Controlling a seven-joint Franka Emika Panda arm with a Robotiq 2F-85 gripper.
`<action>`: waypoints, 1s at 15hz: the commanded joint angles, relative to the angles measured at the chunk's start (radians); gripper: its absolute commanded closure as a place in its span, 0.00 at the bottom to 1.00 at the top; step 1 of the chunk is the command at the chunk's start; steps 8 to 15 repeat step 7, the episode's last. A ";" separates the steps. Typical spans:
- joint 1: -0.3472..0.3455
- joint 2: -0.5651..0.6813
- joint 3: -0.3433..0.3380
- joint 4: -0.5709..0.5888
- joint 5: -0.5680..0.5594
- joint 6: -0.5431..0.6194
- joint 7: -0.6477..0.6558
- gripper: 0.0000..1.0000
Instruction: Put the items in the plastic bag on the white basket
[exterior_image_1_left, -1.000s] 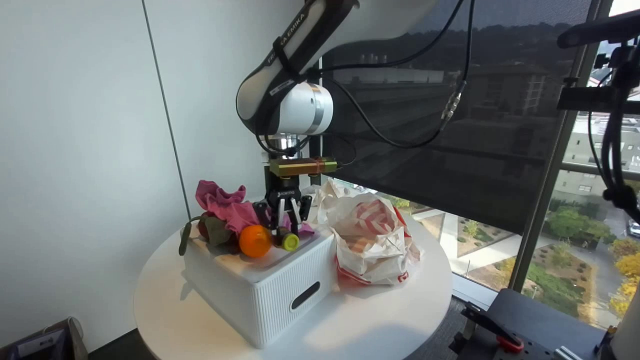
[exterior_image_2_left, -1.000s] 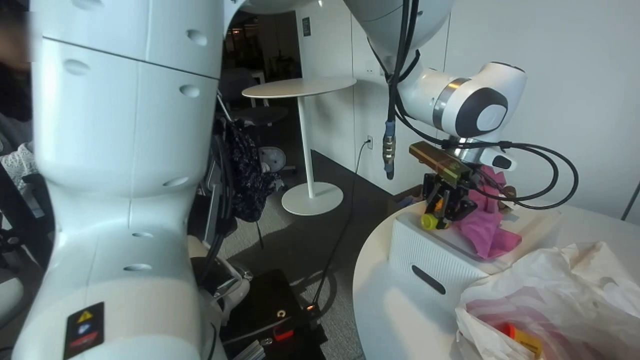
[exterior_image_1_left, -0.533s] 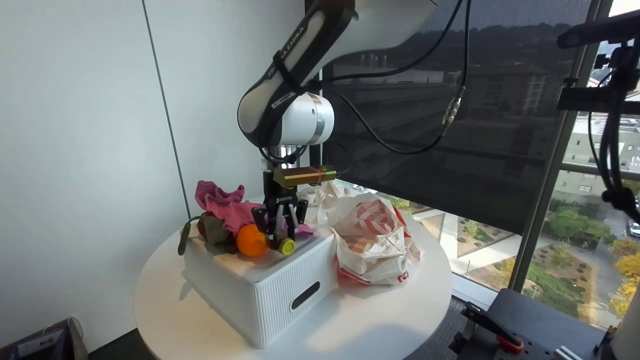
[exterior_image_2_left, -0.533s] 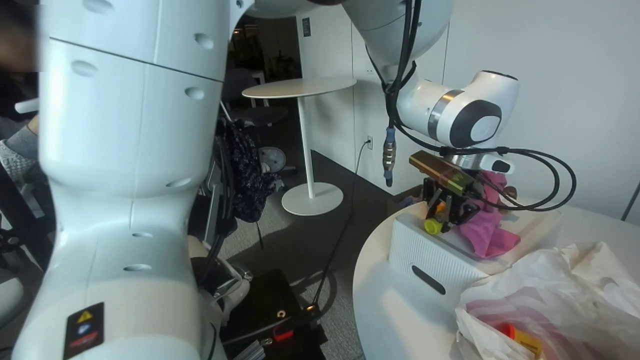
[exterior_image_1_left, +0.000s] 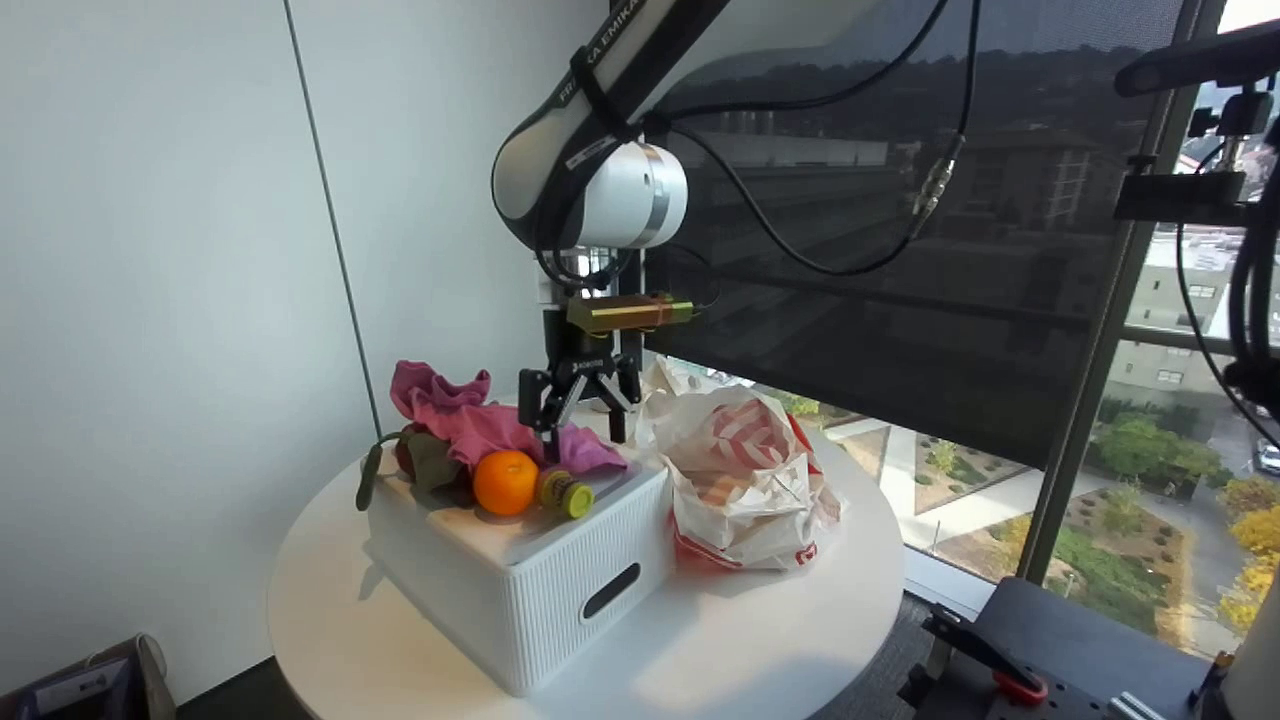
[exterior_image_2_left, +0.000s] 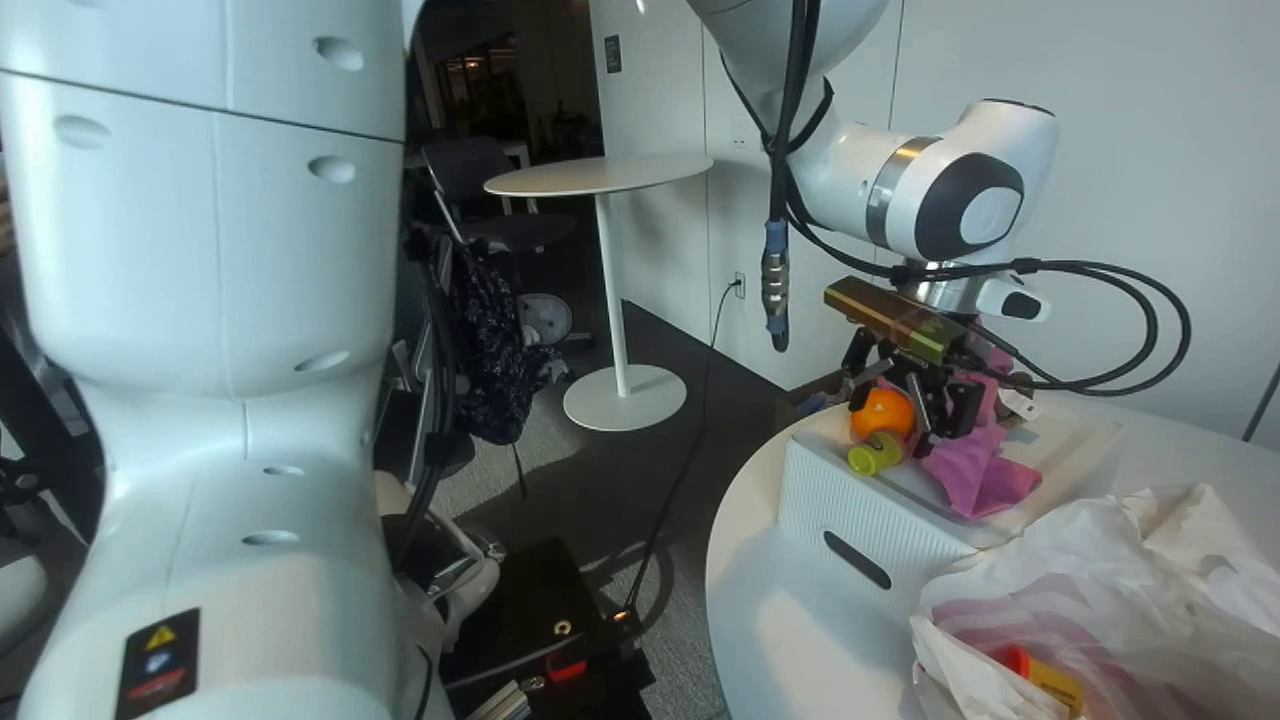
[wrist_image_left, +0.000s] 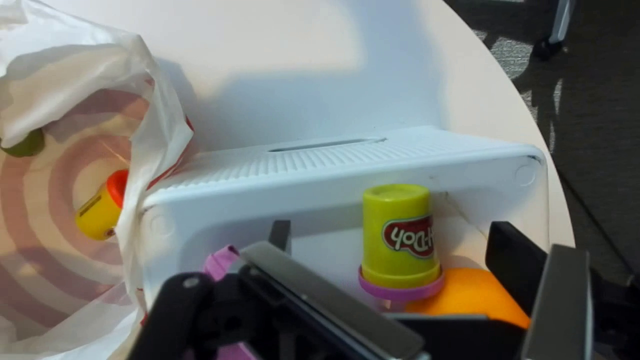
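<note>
A yellow-green Play-Doh can (wrist_image_left: 397, 235) with a purple lid lies on the recessed top of the white basket (exterior_image_1_left: 560, 620). It rests beside an orange (exterior_image_1_left: 505, 483), its base towards the basket's front rim. Over them hangs my gripper (exterior_image_1_left: 585, 437), jaws spread wide and nothing held; in the wrist view the can shows between the fingers but apart from them. A pink cloth (exterior_image_1_left: 465, 425) and a dark green item (exterior_image_1_left: 435, 462) share the basket top. Inside the plastic bag (exterior_image_2_left: 1130, 590) are a yellow can with a red lid (wrist_image_left: 100, 210) and a green thing (wrist_image_left: 27, 144), partly covered.
The bag stands right against the basket on a round white table (exterior_image_1_left: 340, 620), its mouth loosely crumpled. A window with a dark blind (exterior_image_1_left: 880, 330) is behind the table. Cables (exterior_image_2_left: 1100, 280) loop from the arm near the wrist.
My gripper first lowered slightly with the Play-Doh can, then opened and let it go. It has since risen and shifted a little towards the bag, while the can stays beside the orange.
</note>
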 joint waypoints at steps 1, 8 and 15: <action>-0.018 -0.116 -0.013 -0.040 -0.014 -0.078 0.073 0.00; -0.043 -0.222 -0.043 -0.113 -0.054 -0.077 0.191 0.00; -0.043 -0.222 -0.043 -0.113 -0.054 -0.077 0.191 0.00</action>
